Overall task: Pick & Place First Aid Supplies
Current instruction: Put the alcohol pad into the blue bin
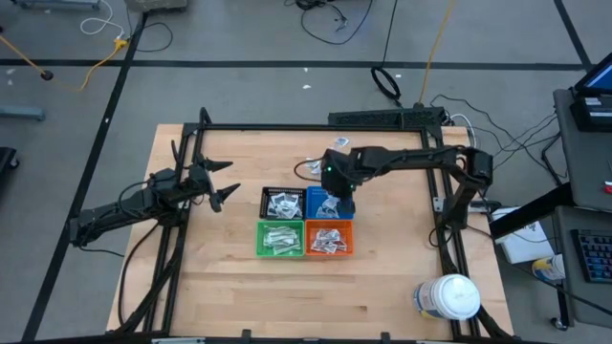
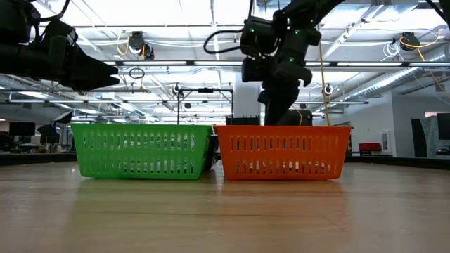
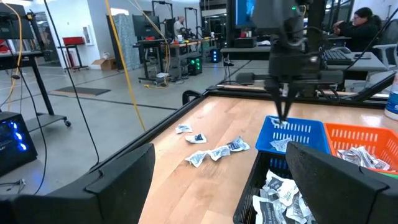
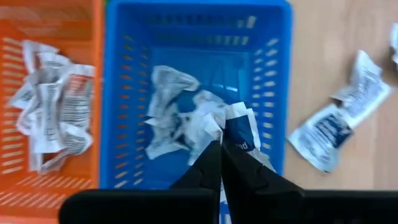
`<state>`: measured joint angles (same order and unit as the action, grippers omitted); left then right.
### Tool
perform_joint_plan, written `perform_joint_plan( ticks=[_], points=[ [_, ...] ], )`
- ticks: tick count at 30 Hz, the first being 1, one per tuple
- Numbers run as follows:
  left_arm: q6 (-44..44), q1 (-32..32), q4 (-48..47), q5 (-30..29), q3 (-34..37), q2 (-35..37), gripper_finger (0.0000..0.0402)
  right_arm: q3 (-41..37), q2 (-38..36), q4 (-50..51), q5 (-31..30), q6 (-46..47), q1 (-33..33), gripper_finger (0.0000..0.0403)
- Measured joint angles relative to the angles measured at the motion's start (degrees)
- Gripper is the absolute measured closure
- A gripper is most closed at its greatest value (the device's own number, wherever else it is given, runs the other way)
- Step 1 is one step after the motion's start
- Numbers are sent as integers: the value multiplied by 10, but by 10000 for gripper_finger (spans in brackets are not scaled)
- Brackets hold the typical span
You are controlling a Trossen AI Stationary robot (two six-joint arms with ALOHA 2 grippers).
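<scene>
Pale wood makes up the desk, and at its left side the left end effector hangs above the bare surface with its fingers spread wide, holding nothing, well apart from the bins. Toward the middle sit four small bins in a tight square: a black bin and a green bin on the left, a blue bin and an orange bin on the right, each touching its neighbours. All four hold crumpled white packets — the first aid supplies. Above the blue bin, the right end effector points straight down with its fingers pressed together, pinching one white packet with a blue patch at the tips; that packet hangs over the other wrappers lying in the blue bin. Just beyond the bins, toward the far edge of the desk, a few loose packets lie scattered on the wood — two of them show beside the blue bin's wall in the right wrist view. At the near right corner of the desk stands a white round jar, well apart from everything else.
</scene>
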<state>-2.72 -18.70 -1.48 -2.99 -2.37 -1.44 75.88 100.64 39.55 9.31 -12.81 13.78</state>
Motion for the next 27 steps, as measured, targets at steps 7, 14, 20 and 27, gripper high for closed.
perform_joint_plan(
  ticks=[7,14,20,27],
  points=[
    [0,0,0,0,0,0,36,-5,0,-10,-1,2,-29,403],
    [0,0,0,0,0,0,36,-50,0,-83,-51,-3,-51,403],
    [0,0,0,0,0,0,36,-74,0,-140,-66,-3,-60,402],
    [0,0,0,0,0,0,36,-78,0,-152,-64,16,-60,338]
  ],
)
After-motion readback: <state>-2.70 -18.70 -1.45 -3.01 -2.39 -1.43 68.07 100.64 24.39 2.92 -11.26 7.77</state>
